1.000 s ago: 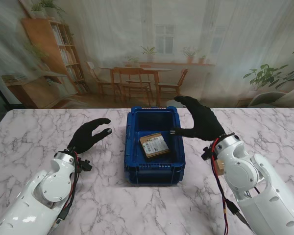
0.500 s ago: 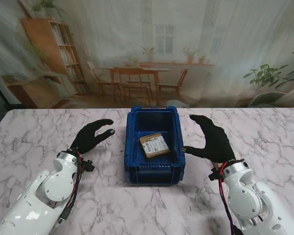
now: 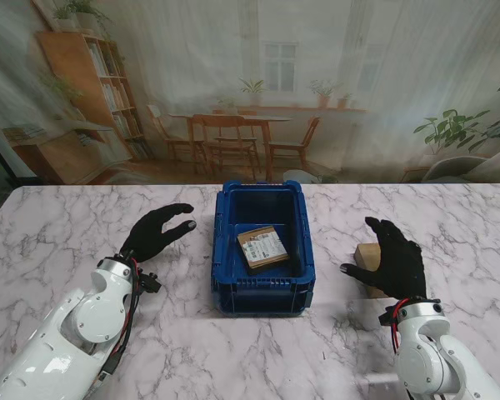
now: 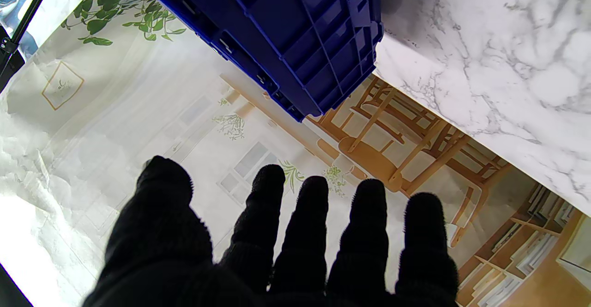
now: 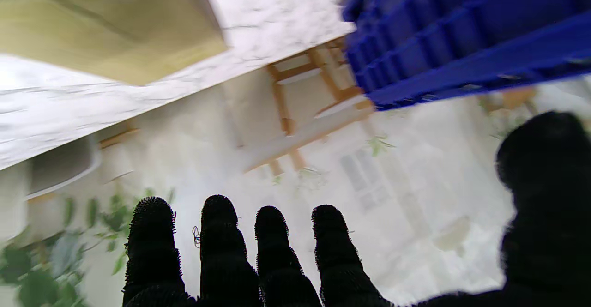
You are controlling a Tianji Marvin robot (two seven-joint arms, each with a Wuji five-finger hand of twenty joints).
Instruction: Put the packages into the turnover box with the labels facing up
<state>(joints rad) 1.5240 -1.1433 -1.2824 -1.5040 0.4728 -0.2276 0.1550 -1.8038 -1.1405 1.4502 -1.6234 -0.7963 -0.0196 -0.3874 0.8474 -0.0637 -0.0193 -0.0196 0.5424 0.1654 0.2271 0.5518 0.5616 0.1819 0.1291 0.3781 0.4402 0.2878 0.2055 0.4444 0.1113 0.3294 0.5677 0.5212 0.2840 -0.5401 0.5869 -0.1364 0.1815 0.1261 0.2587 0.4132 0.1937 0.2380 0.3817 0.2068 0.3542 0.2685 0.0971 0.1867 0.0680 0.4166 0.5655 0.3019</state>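
Stand view: one labelled package (image 3: 262, 247) lies in the blue turnover box (image 3: 262, 293). The right hand (image 3: 392, 260), fingers spread, hovers over a brown package (image 3: 366, 254); its label side cannot be judged, so it may be boxed face-down.

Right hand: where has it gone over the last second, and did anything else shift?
The right hand, open and empty, drew back from over the turnover box rim toward me and rightward, now over a brown package on the table. The left hand, open, and the labelled package inside the box stayed put.
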